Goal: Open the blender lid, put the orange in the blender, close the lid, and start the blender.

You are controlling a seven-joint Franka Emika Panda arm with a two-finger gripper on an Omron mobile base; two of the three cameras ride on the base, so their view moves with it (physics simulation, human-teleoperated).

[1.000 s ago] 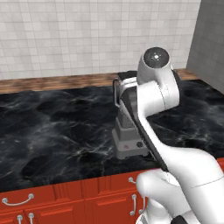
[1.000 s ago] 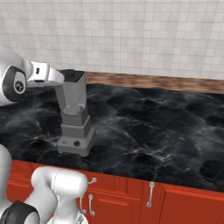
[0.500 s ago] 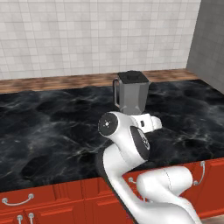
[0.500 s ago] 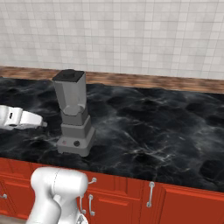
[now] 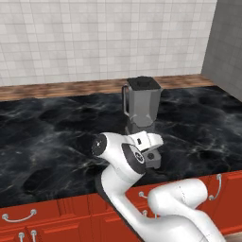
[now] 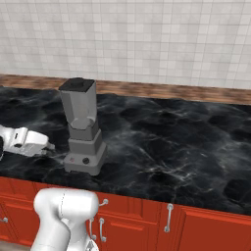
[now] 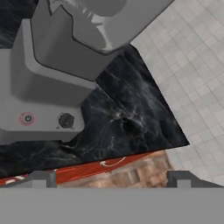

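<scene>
The grey blender (image 5: 141, 106) stands upright on the black marble counter, and its jar (image 6: 78, 110) carries the dark blender lid (image 5: 143, 83) (image 6: 77, 85) on top. My gripper (image 6: 48, 147) hangs low beside the blender's base (image 6: 86, 156), a short way off and pointing at it. It also shows as a white hand (image 5: 152, 159) in front of the base. In the hand view the base's black knob (image 7: 66, 120) and red mark (image 7: 27, 118) lie ahead, tilted. My gripper (image 7: 110, 179) is open, fingertips (image 7: 40, 178) wide apart with nothing between. The orange is out of view.
The black counter (image 6: 166, 142) stretches right of the blender, backed by a wooden strip (image 6: 162, 90) and a tiled wall. Red cabinet fronts with handles (image 6: 168, 218) run below the counter's front edge. A grey wall (image 5: 227, 42) bounds the counter on the right.
My hand has swung down from the top of the jar to counter height beside the blender's base. The lid stays on the jar and the blender has not moved.
</scene>
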